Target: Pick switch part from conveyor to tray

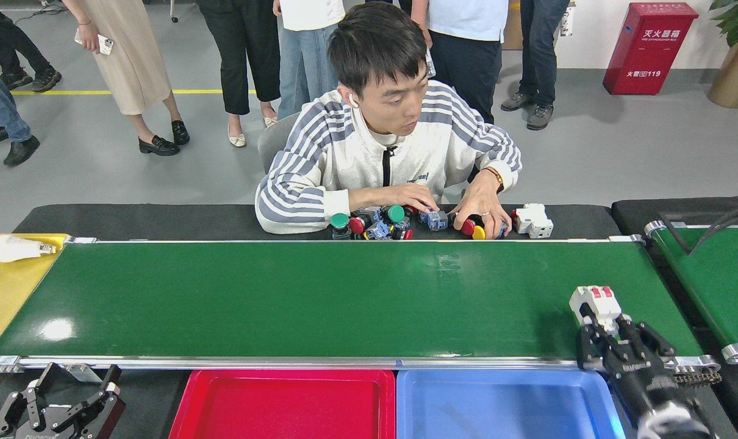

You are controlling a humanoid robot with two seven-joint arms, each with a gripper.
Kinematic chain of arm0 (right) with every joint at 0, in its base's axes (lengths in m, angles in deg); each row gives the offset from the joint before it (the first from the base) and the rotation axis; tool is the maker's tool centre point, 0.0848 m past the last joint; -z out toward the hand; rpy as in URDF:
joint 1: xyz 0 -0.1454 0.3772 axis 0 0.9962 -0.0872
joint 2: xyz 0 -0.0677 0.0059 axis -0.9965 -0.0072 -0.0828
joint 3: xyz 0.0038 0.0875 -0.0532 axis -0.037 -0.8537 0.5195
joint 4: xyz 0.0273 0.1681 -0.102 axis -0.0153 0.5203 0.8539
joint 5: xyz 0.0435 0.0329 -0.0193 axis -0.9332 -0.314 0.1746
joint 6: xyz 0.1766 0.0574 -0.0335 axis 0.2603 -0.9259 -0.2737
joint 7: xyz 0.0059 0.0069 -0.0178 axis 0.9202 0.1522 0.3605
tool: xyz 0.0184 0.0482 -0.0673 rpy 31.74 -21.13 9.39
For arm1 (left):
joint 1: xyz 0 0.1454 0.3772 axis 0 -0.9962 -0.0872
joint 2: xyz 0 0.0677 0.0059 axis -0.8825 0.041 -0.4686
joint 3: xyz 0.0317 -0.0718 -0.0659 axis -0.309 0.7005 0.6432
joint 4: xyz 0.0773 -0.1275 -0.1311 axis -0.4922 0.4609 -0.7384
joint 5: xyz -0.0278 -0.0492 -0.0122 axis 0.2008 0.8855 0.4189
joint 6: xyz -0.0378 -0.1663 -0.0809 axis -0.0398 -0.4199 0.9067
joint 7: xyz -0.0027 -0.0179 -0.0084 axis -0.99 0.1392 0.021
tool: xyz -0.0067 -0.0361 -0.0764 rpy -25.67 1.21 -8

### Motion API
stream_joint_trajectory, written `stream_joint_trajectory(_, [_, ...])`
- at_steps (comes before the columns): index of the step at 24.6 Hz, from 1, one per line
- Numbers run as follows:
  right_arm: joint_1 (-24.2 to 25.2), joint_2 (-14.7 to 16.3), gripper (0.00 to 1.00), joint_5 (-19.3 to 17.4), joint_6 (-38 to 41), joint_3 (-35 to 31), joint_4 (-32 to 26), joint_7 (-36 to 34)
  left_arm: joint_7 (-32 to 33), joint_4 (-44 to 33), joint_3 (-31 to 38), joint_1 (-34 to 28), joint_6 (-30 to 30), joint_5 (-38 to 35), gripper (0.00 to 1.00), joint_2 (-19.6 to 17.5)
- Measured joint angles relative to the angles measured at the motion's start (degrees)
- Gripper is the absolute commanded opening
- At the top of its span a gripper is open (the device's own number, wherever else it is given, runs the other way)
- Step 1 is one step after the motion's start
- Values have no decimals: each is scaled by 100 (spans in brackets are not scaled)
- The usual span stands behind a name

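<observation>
Grey floor and a row of standing onlookers form the background, with a red cabinet (646,47) against the far wall. At the conveyor (320,299) near its right end, the right gripper (601,323) has its dark jaws set on either side of the white switch part (594,300) with red levers, which stands close to the belt's near edge; whether the jaws press it I cannot tell. Just below that rail lies the blue tray (503,405), with the red tray (283,405) touching its left side. The left gripper (70,396) rests by the near left corner, jaws spread and holding nothing. Beyond the far rail a seated person (381,152) handles coloured push buttons (375,222) on the black surface (137,222).
</observation>
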Motion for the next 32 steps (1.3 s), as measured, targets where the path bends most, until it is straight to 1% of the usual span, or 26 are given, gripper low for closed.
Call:
stream_joint_trajectory(3, [-88,-25,100,-133,195,-133,63,0,0,0,1,-3,-19,0,100,-2])
stream_joint_trajectory(5, [-450,-43,100,-253,226,-313,267,-3,0,0,1,-12,-26,0,100,-2])
stream_joint_trajectory(7, [-761,-43,100,-277,58,-383,579,-4,0,1,1,-22,-10,0,100,-2])
stream_joint_trajectory(10, [-1003,-40,100,-257,-266,-387,1029,-4,0,2,-3,-31,-1,0,100,-2])
stream_joint_trajectory(13, [-1038,-38,100,-232,-438,-387,1230,-4,0,-1,-4,-13,1,0,100,-2])
stream_joint_trajectory(24, [-1047,-25,100,-226,-523,-431,1336,-20,0,14,-2,1,3,1,100,-2])
stream_joint_trajectory(29, [-1060,184,100,-226,-815,-548,1463,-20,0,14,-16,1,23,2,100,-3])
stream_joint_trajectory(32, [-1075,203,100,-226,-875,-549,1493,-20,0,19,-34,-1,36,2,100,-3])
